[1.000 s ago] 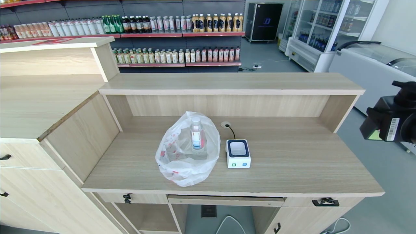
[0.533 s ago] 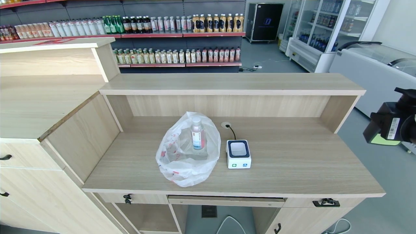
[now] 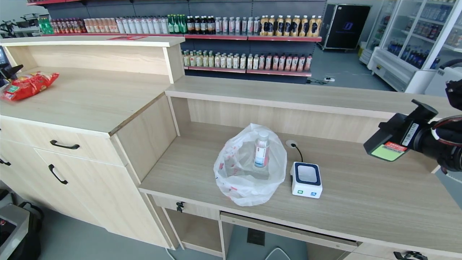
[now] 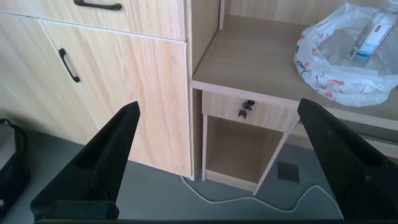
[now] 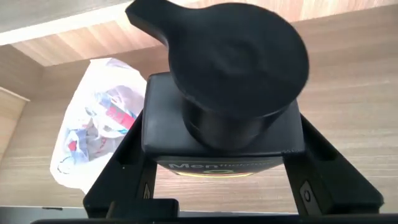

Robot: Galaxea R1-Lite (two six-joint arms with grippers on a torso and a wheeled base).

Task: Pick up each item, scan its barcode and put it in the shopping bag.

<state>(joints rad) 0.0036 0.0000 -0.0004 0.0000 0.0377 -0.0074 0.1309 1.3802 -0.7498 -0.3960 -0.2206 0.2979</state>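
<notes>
Our left fingers [image 4: 99, 162] gape wide by the pale cupboard [image 4: 124, 93]. On the wooden worktop [image 3: 361, 195], a translucent white plastic shopping bag [image 3: 245, 182] holding a clear bottle [image 3: 261, 153] sits beside a white square scanner [image 3: 306, 175]. Our right fingers [image 5: 339, 174] grip a black square bottle [image 3: 400, 139] above its right end

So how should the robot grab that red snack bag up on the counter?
Probably from straight above, pinching across the middle of the red snack bag. It lies flat on the raised counter, so there's no edge to get under, and it's narrower across than along. The left gripper is open and free.
</notes>
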